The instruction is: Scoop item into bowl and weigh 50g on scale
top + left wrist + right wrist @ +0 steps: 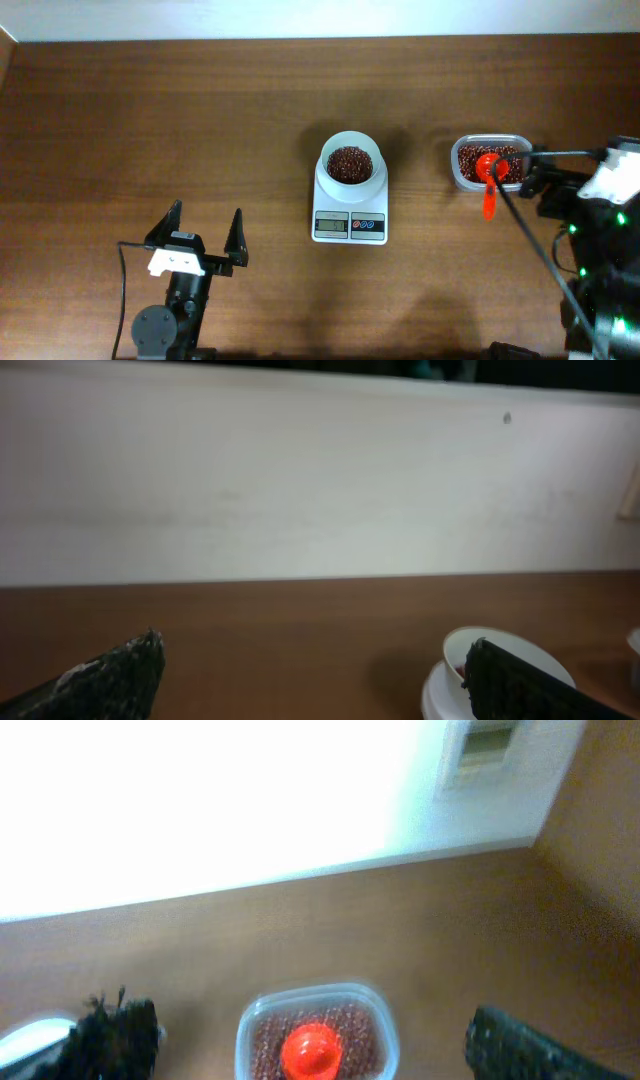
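A small white bowl (351, 152) holding dark reddish-brown beans (351, 163) stands on the white digital scale (349, 226) at the table's middle. More beans (470, 158) fill a clear plastic tub (460, 180) to the right, with a red scoop (489, 170) resting in it, handle over the near rim. My left gripper (207, 230) is open and empty at the front left. The bowl's rim (455, 651) shows behind its right finger in the left wrist view. My right gripper (310, 1035) is open and empty, above and to the right of the tub (315, 995) and scoop (310, 1050).
The right arm's black cable (540, 245) runs across the table from the tub toward the front right. A pale wall (300, 480) stands behind the table's far edge.
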You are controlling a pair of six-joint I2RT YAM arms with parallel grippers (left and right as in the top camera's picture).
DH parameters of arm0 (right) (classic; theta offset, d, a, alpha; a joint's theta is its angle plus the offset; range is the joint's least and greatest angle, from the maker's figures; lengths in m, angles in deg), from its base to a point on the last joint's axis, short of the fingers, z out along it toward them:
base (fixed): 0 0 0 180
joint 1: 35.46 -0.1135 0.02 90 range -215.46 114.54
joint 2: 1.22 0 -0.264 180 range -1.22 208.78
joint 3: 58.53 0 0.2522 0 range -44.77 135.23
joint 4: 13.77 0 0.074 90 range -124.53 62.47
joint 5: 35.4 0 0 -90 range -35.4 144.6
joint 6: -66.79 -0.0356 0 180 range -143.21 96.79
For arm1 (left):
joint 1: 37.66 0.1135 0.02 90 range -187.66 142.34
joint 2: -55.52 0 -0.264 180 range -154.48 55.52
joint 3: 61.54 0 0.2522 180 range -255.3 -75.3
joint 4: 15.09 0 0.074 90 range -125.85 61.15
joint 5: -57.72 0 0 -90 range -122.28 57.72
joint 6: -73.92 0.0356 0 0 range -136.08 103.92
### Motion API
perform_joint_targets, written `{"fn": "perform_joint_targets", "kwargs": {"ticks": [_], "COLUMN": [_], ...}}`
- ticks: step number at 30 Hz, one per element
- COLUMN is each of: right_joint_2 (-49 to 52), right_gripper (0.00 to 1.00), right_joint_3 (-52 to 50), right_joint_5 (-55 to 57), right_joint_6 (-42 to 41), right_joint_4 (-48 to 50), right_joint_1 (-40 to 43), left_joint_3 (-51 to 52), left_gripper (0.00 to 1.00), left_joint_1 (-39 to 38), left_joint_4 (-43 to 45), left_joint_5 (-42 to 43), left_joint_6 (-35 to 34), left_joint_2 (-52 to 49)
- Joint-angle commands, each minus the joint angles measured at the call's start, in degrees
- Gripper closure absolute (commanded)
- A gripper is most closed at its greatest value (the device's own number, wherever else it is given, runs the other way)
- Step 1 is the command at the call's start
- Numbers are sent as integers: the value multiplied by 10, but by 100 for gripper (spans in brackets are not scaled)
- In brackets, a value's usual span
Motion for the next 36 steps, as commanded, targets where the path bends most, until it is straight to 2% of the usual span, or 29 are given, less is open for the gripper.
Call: {"fn": "perform_joint_targets", "kwargs": {"ticks": [1, 6, 10, 16, 21, 26, 30, 34, 36], "right_joint_2": [-50, -99, -141, -227, -292, -424, -421, -421, -421], "right_gripper": [1, 1, 1, 1, 1, 1, 1, 1, 1], "right_joint_3": [6, -30, -147, -368, -489, -491, -491, -491, -491], "right_joint_5": [57, 105, 105, 105, 106, 105, 87, 80, 113], "right_joint_6": [6, 7, 7, 41, 41, 40, 33, 34, 35], "right_joint_4": [54, 205, 337, 591, 713, 597, 540, 433, 377], "right_joint_1": [2, 2, 2, 2, 2, 1, -11, -107, -160], "left_joint_3": [42, 71, 71, 71, 71, 71, 71, 71, 71], "left_gripper": [1, 1, 1, 1, 1, 1, 1, 1, 1], "left_joint_1": [25, 50, 50, 50, 50, 50, 50, 50, 50], "left_joint_4": [16, -8, -90, -89, -88, -88, -88, -88, -88], "left_joint_5": [4, -3, -27, -26, -26, -26, -26, -26, -26], "left_joint_6": [-9, -9, -5, 12, 12, 12, 12, 12, 12], "left_joint_2": [38, 60, 60, 59, 59, 59, 59, 59, 59]}}
